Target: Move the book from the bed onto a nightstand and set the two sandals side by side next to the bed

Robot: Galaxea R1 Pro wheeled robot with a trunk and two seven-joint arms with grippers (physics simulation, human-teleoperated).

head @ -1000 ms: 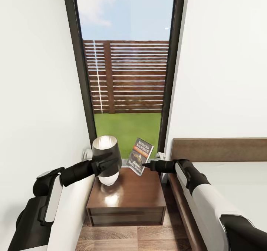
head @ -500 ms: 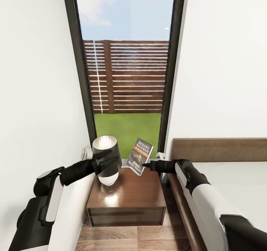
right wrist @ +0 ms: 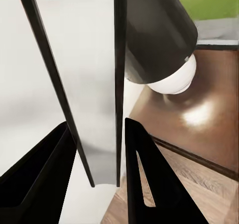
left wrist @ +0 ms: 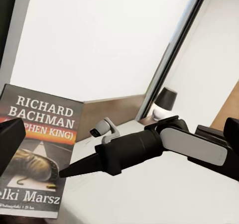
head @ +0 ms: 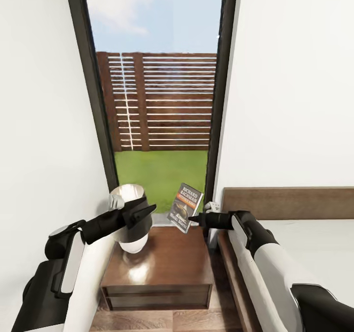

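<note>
— Where was the right tool [head: 192,220], and what did it have?

— It reached out over the back right corner of the nightstand [head: 169,263], close to the window frame [head: 217,101]. Its two fingers were closed on the lower edge of the book [head: 185,207]. In the right wrist view the thin book [right wrist: 97,79] stood edge-on between the two dark fingers [right wrist: 144,179], so the grip was plain.

— And how did the book sit against that tool?

— It rose from the fingertips, upright and tilted, cover toward the head camera, held in the air above the nightstand's rear edge and not resting on the wood. In the left wrist view the cover [left wrist: 37,154] read "Richard Bachman", with the right tool [left wrist: 67,171] pointing at its edge.

— The left tool [head: 147,209]?

— It hovered at the lamp [head: 129,216], in front of the black shade, on the left side of the nightstand. Its fingers looked spread somewhat, with nothing between them.

— What lay further out?

— The bed [head: 314,243], its brown headboard against the white wall, stood just to the right of the nightstand. Beyond the window were grass [head: 160,172] and a slatted fence [head: 157,101].
</note>
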